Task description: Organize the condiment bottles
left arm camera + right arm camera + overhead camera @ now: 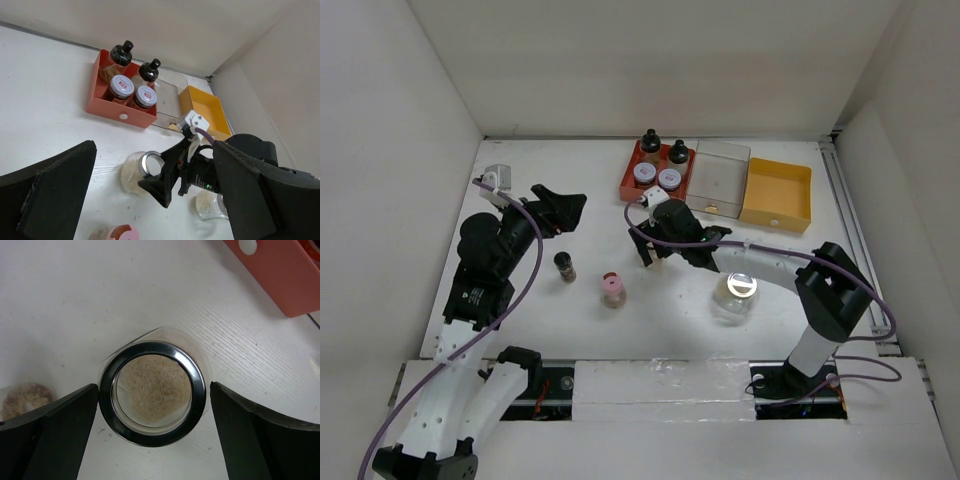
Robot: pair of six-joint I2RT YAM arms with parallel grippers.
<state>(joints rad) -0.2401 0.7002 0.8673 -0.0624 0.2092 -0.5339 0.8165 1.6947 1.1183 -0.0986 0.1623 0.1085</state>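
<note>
Nearest the arm bases on the white surface (660, 335), a lidded jar (735, 298) stands right of centre, apart from everything else. Left of it are a pink-capped bottle (613, 290) and, just beyond, a dark shaker (565, 266), with bare surface around both. Farther in, the left tool (560, 200) is spread wide and holds nothing. The right tool (152, 387) is also wide open, one finger just beside each side of a metal-rimmed jar (150, 405) of beige grains, without gripping it. At the far edge, a red tray (628, 185) holds two black-capped bottles (649, 143) and two grey-lidded jars (644, 174). Their lids carry small red-and-white labels, too small to read. Clear (720, 178) and orange (777, 195) trays adjoin on the right, and bare surface lies to the left. White walls (650, 70) enclose three sides.
</note>
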